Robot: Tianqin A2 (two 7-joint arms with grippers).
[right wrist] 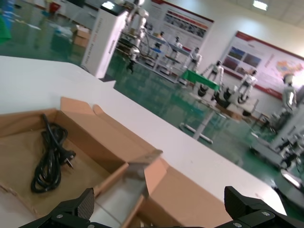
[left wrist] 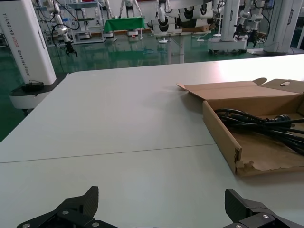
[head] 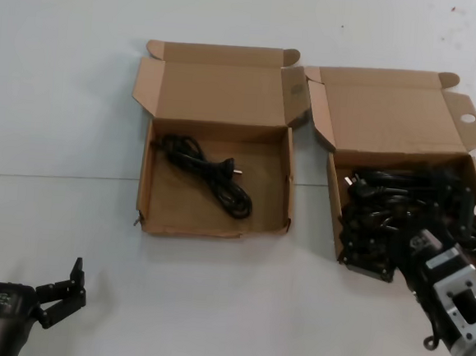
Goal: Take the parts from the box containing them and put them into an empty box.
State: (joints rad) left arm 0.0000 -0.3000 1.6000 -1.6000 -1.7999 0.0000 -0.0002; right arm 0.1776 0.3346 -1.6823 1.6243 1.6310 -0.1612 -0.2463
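Head view, surface: white table point(head: 63, 90) is carrying two shallow brown cardboard boxes side by side, lids hinged back; a thin seam is running across the tabletop.
Head view, left box point(head: 150, 192): a hole in its right lid side flap, ragged front edge, one black coiled power cord point(head: 205, 174) lying inside.
Head view, right box point(head: 333, 179): round hole in its lid side flap, a heap of black cords point(head: 384, 210) filling it.
Head view, right gripper point(head: 410, 245): reaching above the heap at the box's near end; fingers clear of the cords, wide open.
Head view, left gripper point(head: 24, 281): sitting at the near left table edge, fingers spread wide, holding nothing, well apart from both boxes.
Left wrist view: black fingertips point(left wrist: 76, 206) are standing wide over bare table; torn box corner point(left wrist: 240, 159) and cord point(left wrist: 259, 123) nearby; green floor and other robots behind.
Right wrist view: cord point(right wrist: 50, 159) is lying in the farther box; lab posters beyond; own fingers cut off at the frame edge.
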